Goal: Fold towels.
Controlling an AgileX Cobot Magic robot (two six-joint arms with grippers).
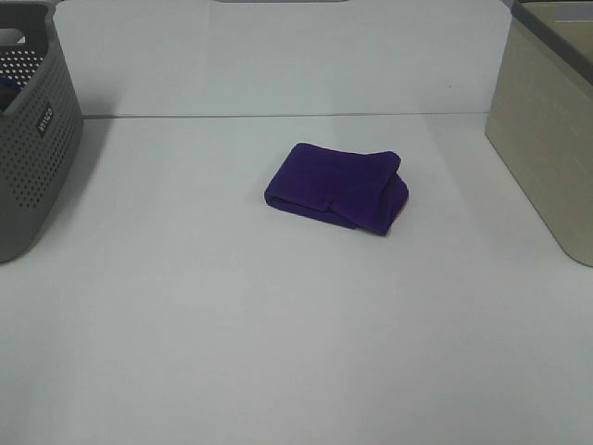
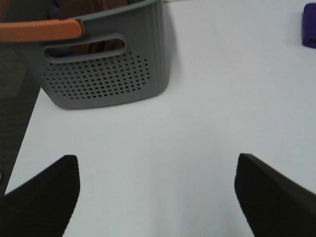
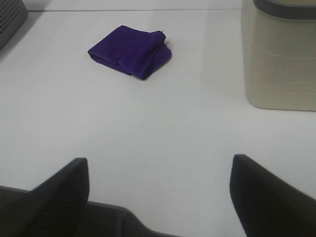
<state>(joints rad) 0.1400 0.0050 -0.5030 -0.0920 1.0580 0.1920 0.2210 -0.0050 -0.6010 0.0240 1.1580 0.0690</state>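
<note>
A dark purple towel (image 1: 338, 186) lies folded into a small rectangle at the middle of the white table. It also shows in the right wrist view (image 3: 131, 51), and a corner of it shows in the left wrist view (image 2: 310, 27). My left gripper (image 2: 157, 190) is open and empty above the table near the grey basket. My right gripper (image 3: 159, 190) is open and empty near the table's front edge, well short of the towel. Neither arm shows in the exterior high view.
A grey perforated basket (image 1: 32, 139) stands at the left edge, with cloth inside and an orange handle (image 2: 39, 29) in the left wrist view. A beige bin (image 1: 547, 139) stands at the right edge; it also shows in the right wrist view (image 3: 279, 59).
</note>
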